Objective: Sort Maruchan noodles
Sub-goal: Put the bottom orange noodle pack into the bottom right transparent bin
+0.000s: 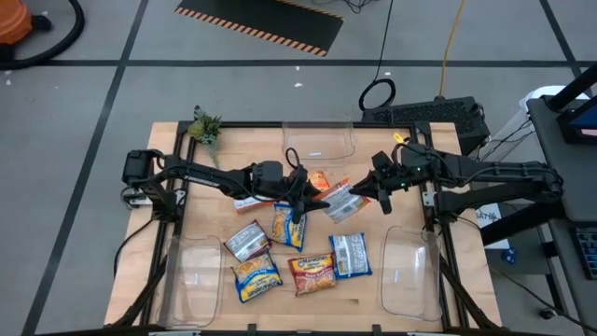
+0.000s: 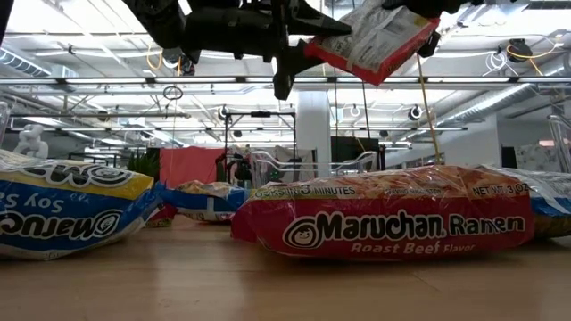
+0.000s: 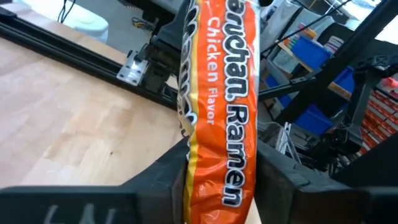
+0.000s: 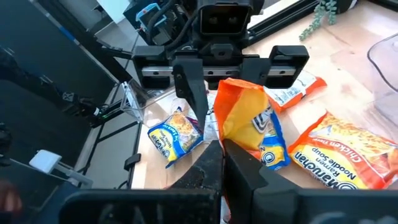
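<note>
Spanning the scene: wooden table carrying three clear bins, one at the far edge, two at the near corners. Loose Maruchan noodles lie mid-table. Orange chicken packet hangs above the table, right gripper clenched on one edge, left gripper fingers flanking the opposite edge, grip uncertain.

Orange packet up close reads "Ramen" and "Chicken Flavor". Down on the table, the red packet shows "Maruchan Ramen, Roast Beef Flavor" and "3 minutes". Another orange packet, upside down, reads "Maruchan Ramen Noodle Soup, Chicken".
</note>
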### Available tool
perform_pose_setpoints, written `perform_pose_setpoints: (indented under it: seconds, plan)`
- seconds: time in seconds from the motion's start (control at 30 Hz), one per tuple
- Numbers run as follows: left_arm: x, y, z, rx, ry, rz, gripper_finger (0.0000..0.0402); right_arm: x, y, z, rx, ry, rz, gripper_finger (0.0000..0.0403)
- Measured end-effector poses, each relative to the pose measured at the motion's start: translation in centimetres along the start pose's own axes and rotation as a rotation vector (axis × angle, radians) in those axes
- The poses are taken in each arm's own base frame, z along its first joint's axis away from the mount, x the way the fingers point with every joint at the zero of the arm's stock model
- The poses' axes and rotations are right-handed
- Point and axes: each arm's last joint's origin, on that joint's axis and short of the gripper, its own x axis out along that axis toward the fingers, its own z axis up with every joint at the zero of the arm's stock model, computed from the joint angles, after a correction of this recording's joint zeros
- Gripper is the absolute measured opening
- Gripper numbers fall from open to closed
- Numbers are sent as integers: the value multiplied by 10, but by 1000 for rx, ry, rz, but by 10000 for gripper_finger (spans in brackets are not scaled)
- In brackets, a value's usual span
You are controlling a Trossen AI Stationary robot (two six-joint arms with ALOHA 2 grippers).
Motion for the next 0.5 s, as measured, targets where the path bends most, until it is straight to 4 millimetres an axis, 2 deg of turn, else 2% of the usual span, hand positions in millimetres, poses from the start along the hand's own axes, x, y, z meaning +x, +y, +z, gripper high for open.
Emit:
perform_pose_setpoints:
  seconds: [0.17,0.27,0.5]
  plan:
    - [0,1,0,-1,-3,8,127,0,-1,0,26,-17,-32,5]
    - [0,1,1,-2,-10,16,126,0,-1,1,59,-39,-57,25]
    - [0,1,4,22,-66,68,124,0,-2,3,185,-75,-78,125]
